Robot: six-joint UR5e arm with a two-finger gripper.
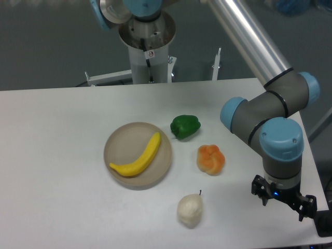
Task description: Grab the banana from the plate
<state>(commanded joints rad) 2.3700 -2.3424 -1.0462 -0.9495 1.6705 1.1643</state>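
Observation:
The bright yellow curved banana (138, 157) lies across the round beige-tan plate (120, 143) left of the table's middle. My gripper (284, 204) hangs at the right near the table's front edge, well to the right of the plate and apart from every fruit. Its fingers point down and away from the camera, and they are open. Nothing shows between them.
A green bell pepper (185, 127) sits just right of the plate. An orange lobed fruit (210, 159) lies right of the plate's lower side. A whitish pear (190, 210) stands in front of the plate. The arm's base column (149, 49) rises behind the table.

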